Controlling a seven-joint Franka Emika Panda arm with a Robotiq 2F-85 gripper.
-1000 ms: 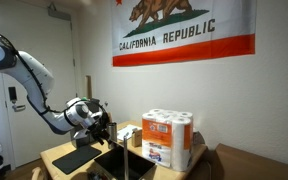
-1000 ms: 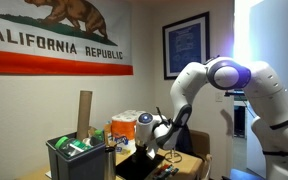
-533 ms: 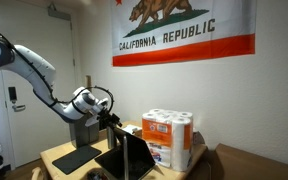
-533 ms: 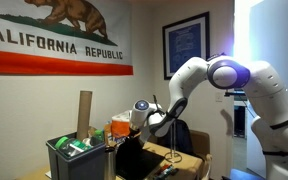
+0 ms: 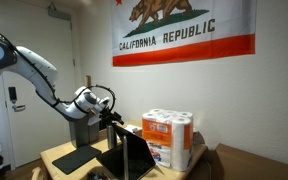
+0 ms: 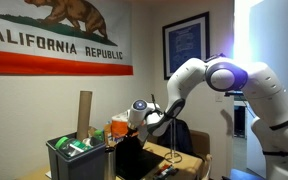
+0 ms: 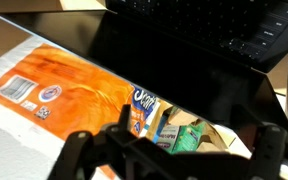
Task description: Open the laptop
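The laptop stands open on the table, with its dark lid [image 5: 125,158] raised close to upright; it also shows in the other exterior view [image 6: 134,158]. In the wrist view I see its keyboard [image 7: 229,25] and dark screen [image 7: 174,75]. My gripper [image 5: 112,121] is at the lid's top edge in both exterior views [image 6: 144,122]. In the wrist view its fingers [image 7: 174,138] are spread wide, with the lid's top edge running between them; it grips nothing.
A paper-towel pack [image 5: 169,138] stands beside the laptop, orange in the wrist view [image 7: 64,90]. A flat black mat [image 5: 72,157] lies on the wooden table [image 5: 52,151]. A grey bin [image 6: 79,156] with a cardboard tube [image 6: 84,112] stands near the laptop.
Over the last second the lid swung up from a low angle to nearly upright and my gripper rose with it. In the last half second there is almost no movement.
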